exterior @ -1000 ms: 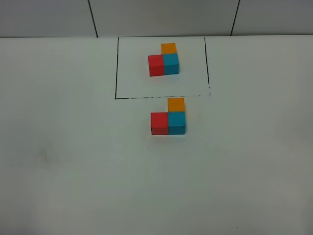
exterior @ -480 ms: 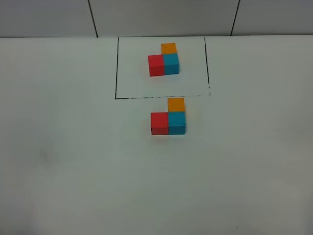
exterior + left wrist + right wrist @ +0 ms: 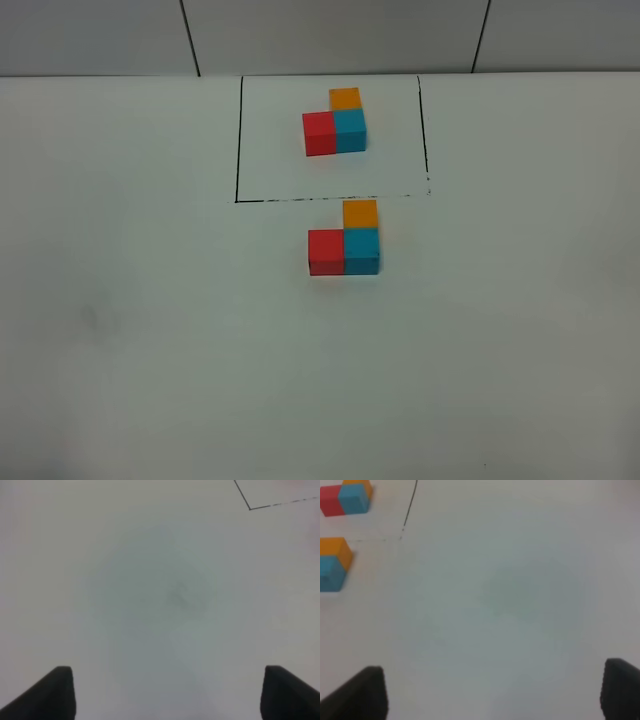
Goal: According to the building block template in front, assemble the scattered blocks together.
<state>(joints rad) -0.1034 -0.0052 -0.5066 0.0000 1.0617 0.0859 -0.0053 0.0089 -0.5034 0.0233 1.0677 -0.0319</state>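
Nothing has moved: the three plain red, orange and blue cubes sit joined at six o'clock from the black-framed cube trio. The left gripper and right gripper both hang released.

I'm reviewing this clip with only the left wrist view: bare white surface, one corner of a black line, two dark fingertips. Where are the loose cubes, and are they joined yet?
Observer: The exterior high view shows them joined, just in front of the thin black drawn rectangle. The small red cube touches the small blue cube, and the small orange cube sits behind the blue one.
Operator: Does that match the template?
Observer: Yes. The framed L-shaped trio of cubes has the same layout: red left of blue, orange behind blue.
Operator: Is the other arm holding anything?
Observer: No. The right wrist view shows the right gripper open over the white table, holding nothing, well clear of the cubes.
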